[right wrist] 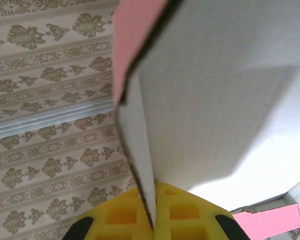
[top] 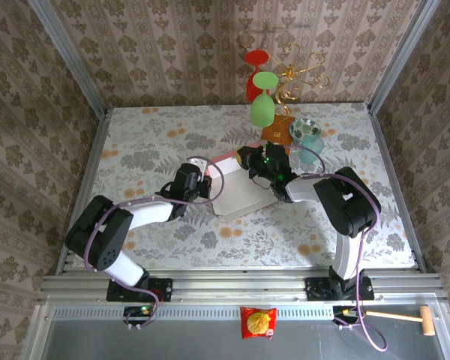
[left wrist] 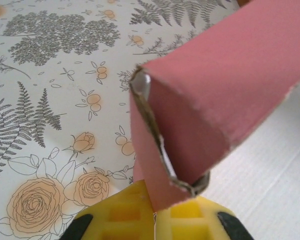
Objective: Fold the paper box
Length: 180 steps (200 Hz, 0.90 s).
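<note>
Floral tablecloth (top: pixel 150 150) lies under 2 arms, elbows bent, forearms low and converging mid-table. The left gripper (left wrist: pixel 155 220) pinches a folded pink flap of the paper box (top: pixel 236 196) between its pads. The right gripper (right wrist: pixel 152 216) clamps the box's raised whitish panel edge.

We find no writing, number or brand that we can read. The brown-orange booklet (top: pixel 276 133), in the upper middle of the top view, may carry a small mark, too small for us to make out. The red and yellow packet (top: pixel 257 322) at the bottom edge bears printing, blurred beyond reading. We read nothing on the paper box (left wrist: pixel 230 75)
</note>
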Available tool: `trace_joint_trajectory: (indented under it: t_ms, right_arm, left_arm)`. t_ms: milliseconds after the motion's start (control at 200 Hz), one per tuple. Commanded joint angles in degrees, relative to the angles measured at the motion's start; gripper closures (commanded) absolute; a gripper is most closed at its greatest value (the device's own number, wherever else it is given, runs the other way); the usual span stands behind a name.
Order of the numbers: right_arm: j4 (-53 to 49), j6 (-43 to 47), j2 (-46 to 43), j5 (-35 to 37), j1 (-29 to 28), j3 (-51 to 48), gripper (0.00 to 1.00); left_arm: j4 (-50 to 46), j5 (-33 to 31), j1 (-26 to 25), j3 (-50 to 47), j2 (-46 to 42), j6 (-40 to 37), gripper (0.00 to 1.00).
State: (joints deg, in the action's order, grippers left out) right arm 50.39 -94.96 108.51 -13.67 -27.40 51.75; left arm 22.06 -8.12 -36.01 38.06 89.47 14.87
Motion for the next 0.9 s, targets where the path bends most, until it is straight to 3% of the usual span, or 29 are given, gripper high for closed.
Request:
trace_joint_trajectory:
  t_ms: [0, 325, 495, 760, 895]
  right_arm:
    - [-1.26, -1.71, 1.68, -2.47, -1.61, -0.16, 1.0]
    - [-1.7, -3.65, 1.62, 0.3, -3.34, -0.24, 1.0]
    - [-2.87, -3.75, 1.28, 0.84, -3.63, -0.02, 1.0]
    - [-3.36, -4.09, 1.27, 0.84, -3.63, -0.33, 1.0]
    - [-3.54, -4.17, 1.2, 0.73, -3.63, -0.24, 1.0]
  left_arm:
    - [-2.01, -5.21, -0.94, 3.42, 1.58, 2.09, 1.0]
    - [-7.64, -12.12, -3.18, 7.77, 4.46, 6.37, 1.0]
    - [-8.38, -13.31, -3.5, 9.21, 5.77, 6.93, 0.9]
    - [-9.39, -14.56, -2.83, 11.39, 7.47, 6.87, 0.84]
    - [-9.2, -14.12, -2.23, 11.59, 7.99, 7.12, 0.91]
